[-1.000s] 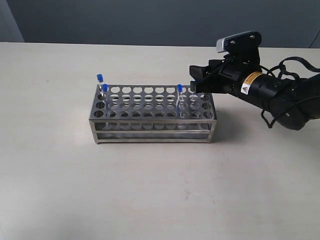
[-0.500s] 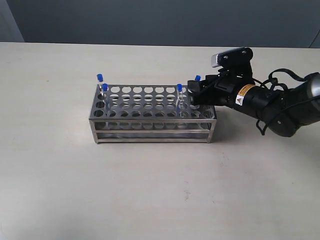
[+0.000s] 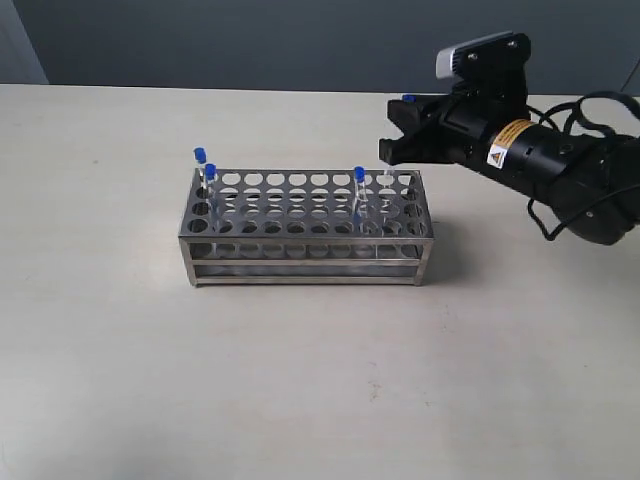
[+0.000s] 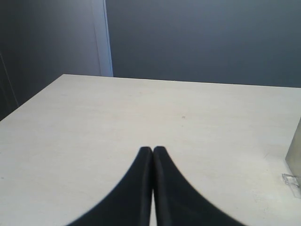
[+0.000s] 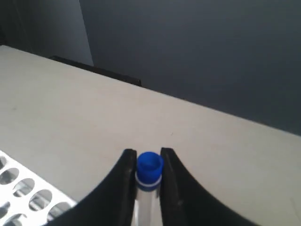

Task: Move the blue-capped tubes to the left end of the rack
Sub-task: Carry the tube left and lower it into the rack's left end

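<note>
Holding a blue-capped tube tight, the right claw has its two black fingers pressed on both sides of it, just under the blue cap. The cap sticks up a little above the finger ends.

In the exterior view the right claw hangs in the air over the right end of the rack. The cap of the held tube pokes out on top of the claw, and the tube leans a bit. Its bottom tip is down near the holes at the far right corner of the rack. I cannot tell if the tip is inside a hole or just above it. The black arm behind the claw reaches in from the right side, with a grey camera on top of it.

The shiny metal rack stands on the pale table. Three more tubes with blue caps stand up straight in it. Two of them are at the left end, close beside each other. The third one stands alone, nearer the right end and near the claw.

The left claw is closed with nothing in it. Its two black fingers touch each other. It is over a bare part of the table, with a dark grey wall behind.
</note>
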`<action>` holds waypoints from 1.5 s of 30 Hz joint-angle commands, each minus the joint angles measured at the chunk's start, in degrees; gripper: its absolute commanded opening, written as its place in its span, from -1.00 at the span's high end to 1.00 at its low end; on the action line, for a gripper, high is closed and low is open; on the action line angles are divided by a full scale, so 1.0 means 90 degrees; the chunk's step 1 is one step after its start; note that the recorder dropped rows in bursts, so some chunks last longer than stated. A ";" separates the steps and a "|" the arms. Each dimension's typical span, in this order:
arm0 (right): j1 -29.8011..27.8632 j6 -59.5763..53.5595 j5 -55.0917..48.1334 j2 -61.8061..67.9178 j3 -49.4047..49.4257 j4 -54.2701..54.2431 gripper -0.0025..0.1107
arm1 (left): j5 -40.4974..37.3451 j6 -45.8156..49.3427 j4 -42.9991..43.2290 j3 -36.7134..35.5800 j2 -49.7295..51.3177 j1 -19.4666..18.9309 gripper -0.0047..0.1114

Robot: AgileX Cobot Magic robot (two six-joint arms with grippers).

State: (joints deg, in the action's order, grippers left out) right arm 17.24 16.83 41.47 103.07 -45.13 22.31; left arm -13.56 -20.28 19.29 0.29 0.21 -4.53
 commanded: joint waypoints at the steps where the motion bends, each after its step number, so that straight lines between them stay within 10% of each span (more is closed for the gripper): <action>1: -0.0065 -0.0088 -0.0318 -0.0426 -0.0032 0.0067 0.96 | 0.0028 -0.0019 -0.0039 -0.0021 -0.0023 0.0057 0.91; 13: 0.0092 0.0826 -0.0142 -0.1200 -0.0038 0.1134 0.96 | 0.0028 -0.0019 -0.0039 -0.0021 -0.0023 0.0057 0.91; 29: 0.2307 0.0963 0.0119 0.0465 -0.1345 0.1367 0.96 | 0.0028 -0.0019 -0.0039 -0.0021 -0.0023 0.0057 0.91; 45: 0.2423 0.0963 -0.0136 0.1265 -0.2020 0.1489 0.96 | 0.0028 -0.0003 -0.0025 -0.0021 -0.0023 0.0057 0.91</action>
State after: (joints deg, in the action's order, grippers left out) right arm 38.98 25.55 39.69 113.83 -62.91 35.40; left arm -13.56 -20.28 19.29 0.29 0.21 -4.53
